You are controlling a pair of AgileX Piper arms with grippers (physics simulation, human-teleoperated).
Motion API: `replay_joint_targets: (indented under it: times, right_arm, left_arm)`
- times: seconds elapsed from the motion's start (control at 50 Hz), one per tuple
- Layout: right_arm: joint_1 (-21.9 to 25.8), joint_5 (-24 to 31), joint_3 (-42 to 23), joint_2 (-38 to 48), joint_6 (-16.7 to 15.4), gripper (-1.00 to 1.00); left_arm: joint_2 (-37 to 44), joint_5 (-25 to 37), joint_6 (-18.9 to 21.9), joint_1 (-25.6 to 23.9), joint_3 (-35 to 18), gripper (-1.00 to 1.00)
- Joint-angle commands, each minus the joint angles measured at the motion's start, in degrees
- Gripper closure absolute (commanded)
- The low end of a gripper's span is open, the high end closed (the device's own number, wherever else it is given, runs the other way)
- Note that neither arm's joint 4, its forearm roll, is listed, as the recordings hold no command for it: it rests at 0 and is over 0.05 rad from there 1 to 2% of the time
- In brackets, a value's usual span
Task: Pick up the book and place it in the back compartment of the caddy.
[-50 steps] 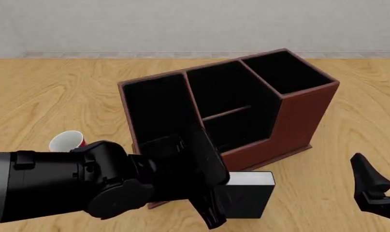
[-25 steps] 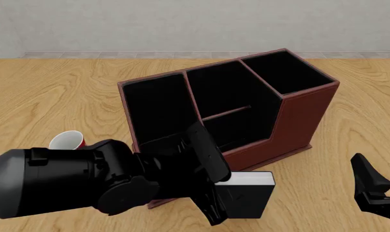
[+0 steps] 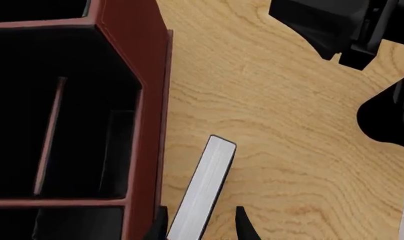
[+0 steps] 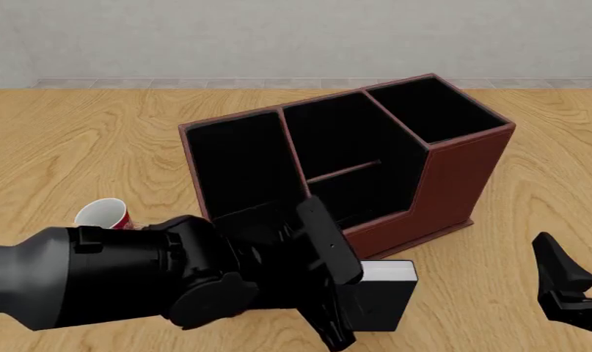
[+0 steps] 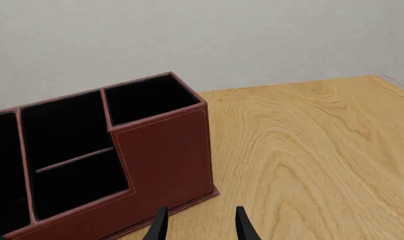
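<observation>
The book (image 3: 203, 187), standing on edge just beside the caddy (image 3: 131, 75), is straddled lengthwise by the nearer left gripper (image 3: 200, 226), whose parted jaws are not yet seen closed on it.

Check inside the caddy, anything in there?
The caddy shows only black walls and thin dividers; no object is visible in any section. The left arm covers the near-left corner, so that section's floor can't be seen.
</observation>
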Motion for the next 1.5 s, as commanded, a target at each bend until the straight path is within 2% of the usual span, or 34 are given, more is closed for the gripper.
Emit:
replay_joint_targets:
  times: [0.02,0.14,0.24,0.26,0.28,0.64,0.98,1.02,1.5]
  right_arm:
    - [0.0,-0.9,0.0,1.1,0.2,-1.00]
    - [0.0,-0.5,0.0,0.7,0.1,-1.00]
    - [0.0,0.4,0.0,-0.6,-0.1,-1.00]
    - [0.0,0.4,0.0,-0.5,-0.1,-1.00]
    - [0.0,0.0,0.0,0.0,0.1,-1.00]
    - [-0.1,-0.1,0.0,0.1,0.0,-1.00]
    - [-0.1,0.4,0.0,-0.4,0.0,-1.00]
    - [-0.1,-0.2,0.0,0.3,0.0,-1.00]
    - [-0.1,0.0,0.0,0.0,0.0,-1.00]
  left_arm:
    - [1.0,0.9,-0.5,-0.4,-0.7,-1.00]
    - [1.4,0.8,-0.5,-0.4,-0.6,-1.00]
    - [2.1,-0.3,2.4,0.8,0.1,-1.00]
    - [2.3,-0.5,1.9,0.9,0.2,-1.00]
    - [2.2,-0.8,1.9,0.9,0.5,1.00]
    - [0.9,-1.9,3.0,1.4,1.0,1.00]
    - [-1.5,-1.1,1.1,0.5,0.3,1.00]
    - [-3.2,-0.7,-0.2,0.3,-0.3,1.00]
    - [-11.8,2.7,-0.6,2.6,-4.5,1.00]
